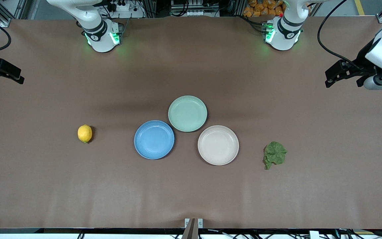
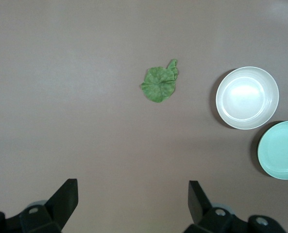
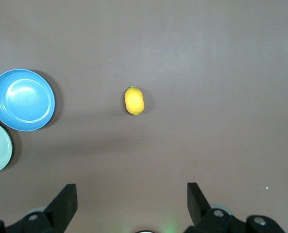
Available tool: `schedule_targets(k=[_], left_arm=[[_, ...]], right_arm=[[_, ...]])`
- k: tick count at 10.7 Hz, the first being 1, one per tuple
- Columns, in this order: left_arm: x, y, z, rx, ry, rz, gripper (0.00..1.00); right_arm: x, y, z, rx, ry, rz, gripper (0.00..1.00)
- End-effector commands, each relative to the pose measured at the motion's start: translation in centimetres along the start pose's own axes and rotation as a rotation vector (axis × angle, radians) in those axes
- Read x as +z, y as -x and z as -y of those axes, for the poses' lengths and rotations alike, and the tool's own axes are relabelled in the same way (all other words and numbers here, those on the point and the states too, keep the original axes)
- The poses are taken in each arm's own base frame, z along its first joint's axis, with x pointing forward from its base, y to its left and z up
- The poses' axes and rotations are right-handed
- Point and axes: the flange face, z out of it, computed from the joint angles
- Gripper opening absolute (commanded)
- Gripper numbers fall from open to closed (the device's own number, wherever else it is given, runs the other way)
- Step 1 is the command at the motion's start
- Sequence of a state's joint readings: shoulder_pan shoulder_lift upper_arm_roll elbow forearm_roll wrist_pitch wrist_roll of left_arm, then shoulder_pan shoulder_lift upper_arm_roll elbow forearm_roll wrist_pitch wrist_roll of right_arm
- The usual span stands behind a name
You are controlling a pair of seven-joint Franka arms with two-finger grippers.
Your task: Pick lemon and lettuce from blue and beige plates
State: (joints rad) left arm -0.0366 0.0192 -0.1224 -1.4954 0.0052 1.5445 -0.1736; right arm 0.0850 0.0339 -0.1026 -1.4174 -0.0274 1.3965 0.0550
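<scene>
A yellow lemon (image 1: 85, 133) lies on the bare table toward the right arm's end, beside the empty blue plate (image 1: 154, 139). A green lettuce leaf (image 1: 274, 154) lies on the table toward the left arm's end, beside the empty beige plate (image 1: 218, 145). My left gripper (image 1: 334, 78) is open and empty, held high at its end of the table. Its wrist view shows its open gripper (image 2: 133, 194), the lettuce (image 2: 160, 83) and the beige plate (image 2: 247, 97). My right gripper (image 1: 11, 73) is open and empty, high at its own end. Its wrist view shows its open gripper (image 3: 131, 196), the lemon (image 3: 134, 101) and the blue plate (image 3: 22, 99).
An empty mint-green plate (image 1: 187, 113) sits close to the other two plates, farther from the front camera. Both arm bases (image 1: 103, 36) stand along the table's top edge. A small clamp (image 1: 193, 225) sits at the front edge.
</scene>
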Motion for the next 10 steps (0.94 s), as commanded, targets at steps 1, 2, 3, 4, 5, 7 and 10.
schedule_targets(k=[1, 2, 3, 4, 5, 7, 10], left_arm=[[-0.8, 0.0, 0.7, 0.019, -0.011, -0.004, 1.00], [-0.8, 0.0, 0.8, 0.016, -0.013, -0.004, 1.00], [-0.8, 0.0, 0.5, 0.020, -0.011, -0.002, 1.00], [-0.9, 0.1, 0.2, 0.023, -0.008, -0.004, 1.00], [-1.0, 0.2, 0.1, 0.024, -0.003, -0.004, 1.00], [-1.9, 0.7, -0.2, 0.019, 0.000, -0.019, 1.00], [-1.9, 0.7, -0.2, 0.025, -0.001, -0.021, 1.00]], right_arm=[[-0.6, -0.1, -0.4, 0.012, 0.006, -0.004, 1.00], [-0.6, -0.1, -0.4, 0.012, 0.006, -0.004, 1.00], [-0.7, 0.0, -0.4, 0.012, 0.004, -0.006, 1.00], [-0.8, 0.1, -0.8, 0.019, -0.001, -0.008, 1.00], [-0.9, 0.1, -1.0, 0.022, -0.006, -0.011, 1.00], [-1.2, 0.4, -1.0, 0.022, -0.009, -0.017, 1.00], [-1.7, 0.8, -1.4, 0.027, -0.013, -0.027, 1.00]])
